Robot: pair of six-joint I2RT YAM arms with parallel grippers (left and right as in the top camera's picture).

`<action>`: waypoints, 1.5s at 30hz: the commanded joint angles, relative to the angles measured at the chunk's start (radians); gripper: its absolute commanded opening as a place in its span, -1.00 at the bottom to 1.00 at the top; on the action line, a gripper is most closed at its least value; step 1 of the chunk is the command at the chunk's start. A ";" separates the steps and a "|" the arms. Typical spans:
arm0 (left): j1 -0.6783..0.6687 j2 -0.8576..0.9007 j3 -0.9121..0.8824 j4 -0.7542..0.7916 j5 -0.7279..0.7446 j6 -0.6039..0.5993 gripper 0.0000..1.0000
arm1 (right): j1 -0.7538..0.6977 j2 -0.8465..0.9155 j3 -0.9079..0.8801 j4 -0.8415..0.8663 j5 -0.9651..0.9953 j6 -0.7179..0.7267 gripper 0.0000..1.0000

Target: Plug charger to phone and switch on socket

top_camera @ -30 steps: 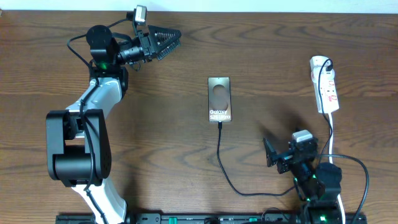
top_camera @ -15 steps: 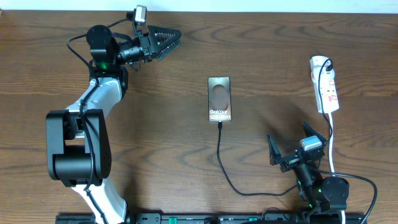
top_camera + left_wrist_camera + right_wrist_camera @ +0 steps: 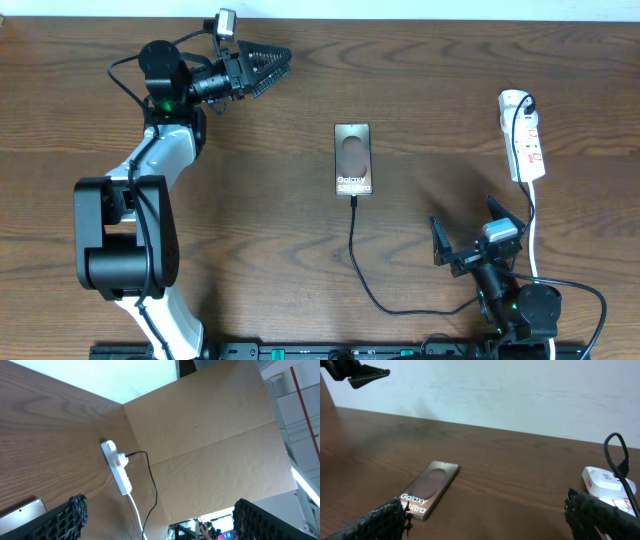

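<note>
My left pincer (image 3: 268, 64), its fingers clad in black mesh, hangs in the upper left of the overhead frame with its jaws spread wide, holding nothing. My right pincer (image 3: 470, 228) sits in the lower right, also agape and empty. The flat dark rectangular phone (image 3: 353, 160), with a grey circle and white "Galaxy" lettering, lies face up at the centre of the brown wooden table (image 3: 250, 220), well apart from both pincers. The long thin black charger cable (image 3: 351, 240) drops from the phone's lower short edge, curls right and heads toward the base of my right arm. Its tip touches that edge, though I cannot tell how deep it sits. The narrow white power strip (image 3: 524, 140) with small red marks lies near the right edge, above my right pincer. A black lead (image 3: 156, 495) is plugged in near its top end and its white cord (image 3: 532, 240) trails downward. I cannot tell whether its switch is on
</note>
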 commanded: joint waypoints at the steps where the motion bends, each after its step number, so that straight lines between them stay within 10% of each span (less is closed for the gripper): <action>1: 0.002 -0.011 0.011 0.008 0.006 0.007 0.87 | 0.015 -0.007 -0.003 -0.003 -0.006 0.013 0.98; 24: 0.014 -0.145 0.011 -0.041 -0.050 0.098 0.88 | 0.015 -0.007 -0.003 -0.003 -0.006 0.013 0.99; 36: 0.015 -0.486 0.008 -1.203 -0.836 0.799 0.88 | 0.015 -0.007 -0.003 -0.003 -0.006 0.013 0.98; 45: 0.015 -0.741 -0.242 -1.232 -1.034 0.972 0.88 | 0.015 -0.007 -0.003 -0.003 -0.006 0.013 0.99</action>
